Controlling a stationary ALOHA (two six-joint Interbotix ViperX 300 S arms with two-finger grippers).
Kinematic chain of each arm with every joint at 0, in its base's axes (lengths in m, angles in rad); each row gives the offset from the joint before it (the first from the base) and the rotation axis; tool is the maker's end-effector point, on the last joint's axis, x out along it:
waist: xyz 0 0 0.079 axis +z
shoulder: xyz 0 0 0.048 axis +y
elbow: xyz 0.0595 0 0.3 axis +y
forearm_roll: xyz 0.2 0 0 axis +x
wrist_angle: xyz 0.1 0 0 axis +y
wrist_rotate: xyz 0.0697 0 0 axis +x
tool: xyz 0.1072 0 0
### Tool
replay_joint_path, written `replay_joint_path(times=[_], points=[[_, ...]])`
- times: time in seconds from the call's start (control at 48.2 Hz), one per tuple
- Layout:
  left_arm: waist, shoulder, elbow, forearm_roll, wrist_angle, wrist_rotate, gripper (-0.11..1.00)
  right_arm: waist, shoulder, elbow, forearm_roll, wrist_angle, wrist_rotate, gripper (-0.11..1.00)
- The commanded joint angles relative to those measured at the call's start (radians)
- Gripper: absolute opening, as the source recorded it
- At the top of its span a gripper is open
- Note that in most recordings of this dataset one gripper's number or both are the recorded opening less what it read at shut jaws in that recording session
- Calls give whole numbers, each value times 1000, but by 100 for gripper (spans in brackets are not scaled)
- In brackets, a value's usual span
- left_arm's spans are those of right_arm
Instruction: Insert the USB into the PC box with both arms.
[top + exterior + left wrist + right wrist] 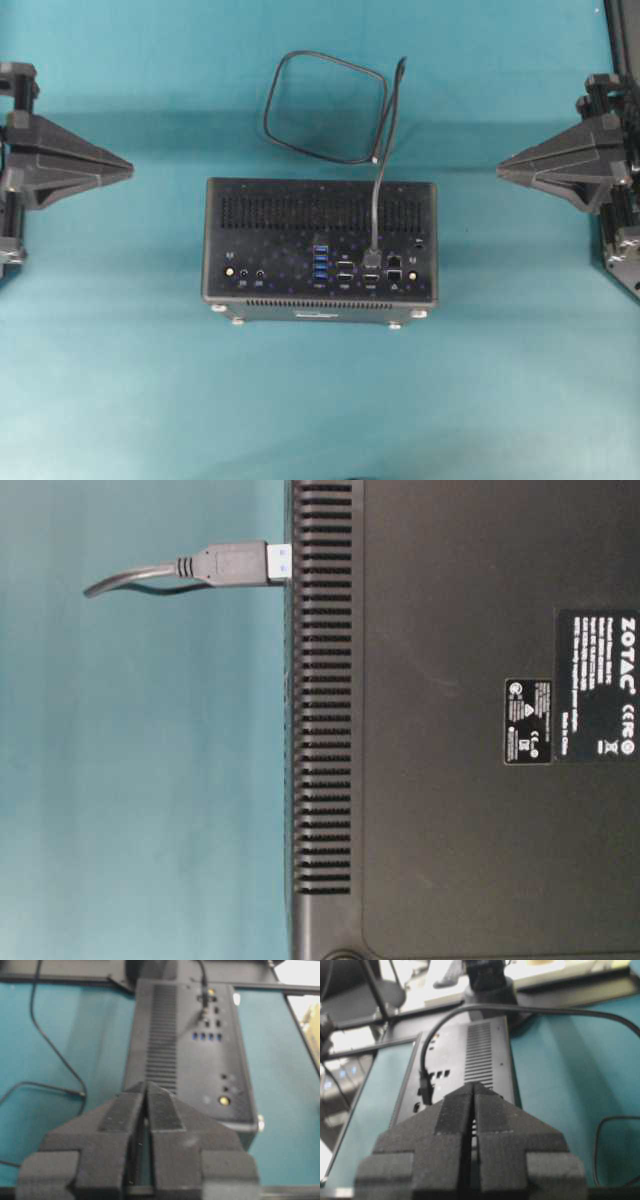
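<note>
The black PC box (pixel 320 240) lies in the middle of the teal table, port face up. The USB plug (pixel 374 250) sits in a port right of the blue ports, and its cable loops behind the box (pixel 325 105). From table level, the plug (pixel 235 563) enters the box's edge (pixel 320 720). My left gripper (pixel 130 170) rests shut at the left edge, well away from the box. At the right edge, my right gripper (pixel 500 170) is shut too and holds nothing. The wrist views show the tips of both pressed together (pixel 145 1085) (pixel 473 1086), pointing at the box (pixel 185 1050) (pixel 465 1060).
Teal cloth covers the table (pixel 320 400). A dark frame rail runs along the far right edge (pixel 620 40). Small silver feet stick out at the box's near side (pixel 236 318).
</note>
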Motion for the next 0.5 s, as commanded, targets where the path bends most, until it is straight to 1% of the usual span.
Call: replay_joint_path(times=[0.0,0.083,0.208,0.374,0.478], points=[[-3,9,-40,2,3,6,3,3,20,-77,3,74,14,0],[-3,12,-46,2,5,20,3,6,43,-126,11,121,31,0],[-3,25,-67,2,17,23,3,9,97,-199,12,206,67,0],[-3,55,-118,2,78,29,3,26,210,-293,8,333,67,3],[-3,75,-137,2,129,31,3,38,273,-342,8,396,67,7]])
